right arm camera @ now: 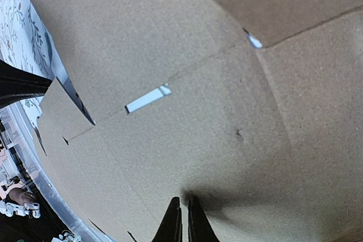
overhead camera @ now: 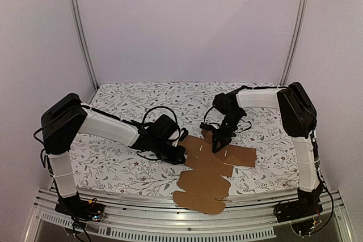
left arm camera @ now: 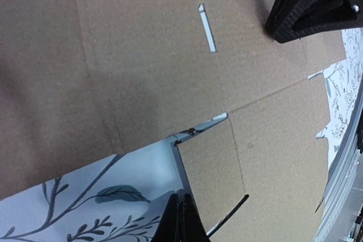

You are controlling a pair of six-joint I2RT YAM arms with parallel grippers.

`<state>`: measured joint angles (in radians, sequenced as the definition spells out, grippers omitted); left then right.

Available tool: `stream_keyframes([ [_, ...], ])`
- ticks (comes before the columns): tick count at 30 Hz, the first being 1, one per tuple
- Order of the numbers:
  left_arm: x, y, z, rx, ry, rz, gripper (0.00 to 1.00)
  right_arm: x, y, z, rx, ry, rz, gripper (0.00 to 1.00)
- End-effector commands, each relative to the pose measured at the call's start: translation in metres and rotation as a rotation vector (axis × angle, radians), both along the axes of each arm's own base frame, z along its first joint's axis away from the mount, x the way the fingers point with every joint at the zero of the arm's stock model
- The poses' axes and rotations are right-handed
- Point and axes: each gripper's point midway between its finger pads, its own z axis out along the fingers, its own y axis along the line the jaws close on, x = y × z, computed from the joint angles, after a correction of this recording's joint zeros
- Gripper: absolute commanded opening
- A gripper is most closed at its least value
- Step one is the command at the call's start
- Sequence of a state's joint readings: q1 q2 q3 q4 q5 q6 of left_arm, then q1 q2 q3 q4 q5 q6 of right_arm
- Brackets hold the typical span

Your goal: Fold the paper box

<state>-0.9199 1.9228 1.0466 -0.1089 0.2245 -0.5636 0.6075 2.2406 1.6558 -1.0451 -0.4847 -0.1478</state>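
Note:
The paper box lies as a flat brown die-cut sheet near the table's front edge, its rounded flap reaching the rail. It fills the left wrist view and the right wrist view, showing creases and slots. My left gripper is shut, its tips low at the left edge of a small side flap, over the cloth. My right gripper is shut, its tips pressing down on the sheet's upper middle panel. Nothing shows between either pair of fingers.
A floral tablecloth covers the table. An aluminium rail runs along the front edge. Metal posts stand at the back corners against white walls. The two grippers are about a hand's width apart.

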Motion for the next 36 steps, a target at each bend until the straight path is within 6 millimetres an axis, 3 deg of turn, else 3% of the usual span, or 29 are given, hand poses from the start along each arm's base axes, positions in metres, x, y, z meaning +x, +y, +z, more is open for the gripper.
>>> stream_keyframes([
  [1,-0.014,-0.011,-0.005,-0.022,0.039,-0.061,0.0,-0.008,-0.027,-0.058,-0.16,0.02,0.028,0.05],
  [15,-0.019,-0.031,0.032,-0.098,0.012,-0.091,0.0,-0.008,-0.027,-0.057,-0.159,0.017,0.028,0.05],
  [21,-0.02,-0.041,0.029,-0.102,0.02,-0.108,0.0,-0.007,-0.025,-0.053,-0.146,0.014,0.028,0.06],
  [27,-0.021,-0.04,0.026,-0.095,0.018,-0.105,0.0,-0.003,-0.017,-0.006,-0.057,-0.057,0.051,0.25],
  [32,-0.022,-0.038,0.02,-0.087,0.026,-0.109,0.0,-0.009,-0.015,0.042,0.049,-0.139,0.108,0.33],
  [36,-0.023,-0.04,0.015,-0.093,0.038,-0.111,0.0,-0.022,-0.02,0.065,0.105,-0.187,0.172,0.34],
])
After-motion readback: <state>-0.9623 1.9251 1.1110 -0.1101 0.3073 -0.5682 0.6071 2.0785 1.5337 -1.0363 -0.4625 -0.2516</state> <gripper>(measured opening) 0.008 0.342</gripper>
